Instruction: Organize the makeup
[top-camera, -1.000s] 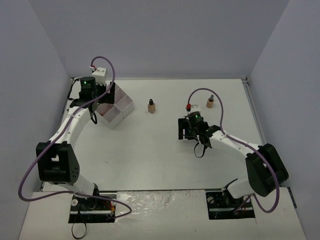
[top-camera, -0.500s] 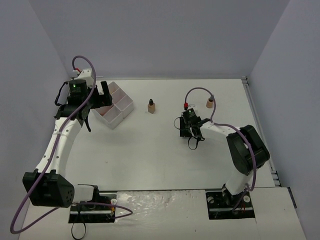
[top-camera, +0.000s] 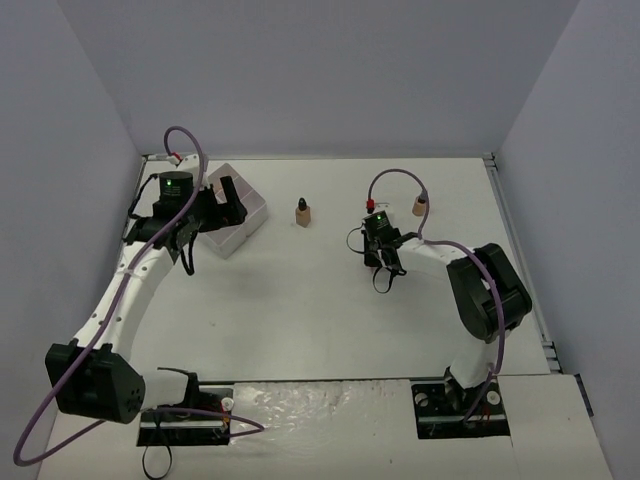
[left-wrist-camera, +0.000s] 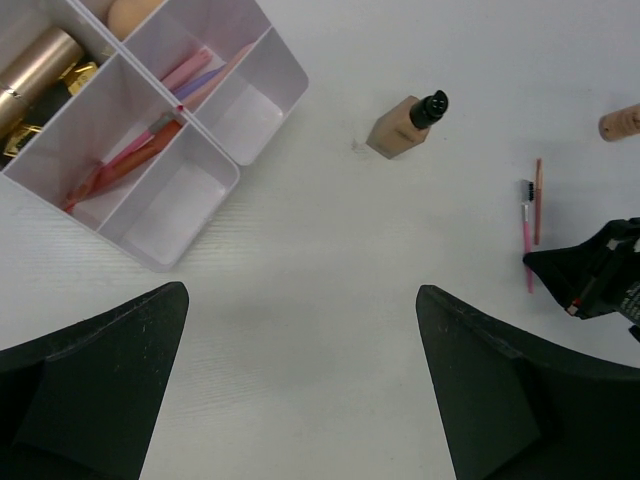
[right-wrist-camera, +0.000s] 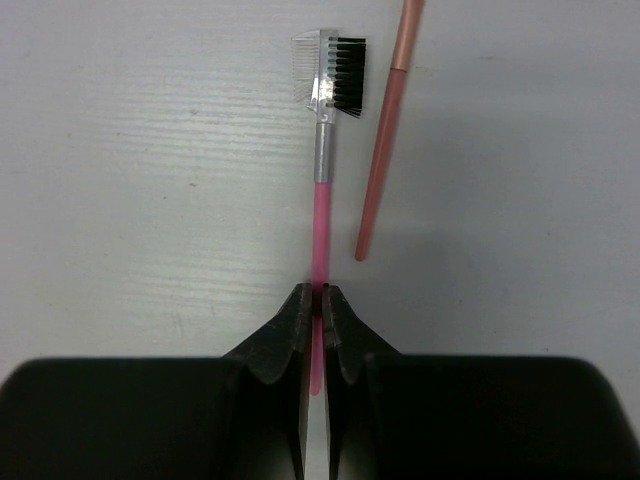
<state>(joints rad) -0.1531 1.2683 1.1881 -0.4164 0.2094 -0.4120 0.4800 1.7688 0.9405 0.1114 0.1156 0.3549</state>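
Observation:
My right gripper (right-wrist-camera: 321, 300) is shut on the handle of a thin pink brow-comb stick (right-wrist-camera: 320, 215), which points away from me low over the table. A salmon stick (right-wrist-camera: 385, 140) lies just right of it. A tan dark-capped bottle (top-camera: 302, 212) stands mid-table and also shows in the left wrist view (left-wrist-camera: 405, 125). A second tan bottle (top-camera: 419, 206) sits behind the right gripper (top-camera: 374, 232). My left gripper (left-wrist-camera: 300, 380) is open and empty, hovering beside the white box (top-camera: 240, 213). The box (left-wrist-camera: 205, 215) holds gold lipstick tubes (left-wrist-camera: 35, 70), a beige sponge (left-wrist-camera: 130, 12) and pink sticks (left-wrist-camera: 130, 160).
White walls enclose the table on the left, back and right. The right arm's elbow (top-camera: 488, 290) stands near the right edge. Both arm bases sit at the near edge.

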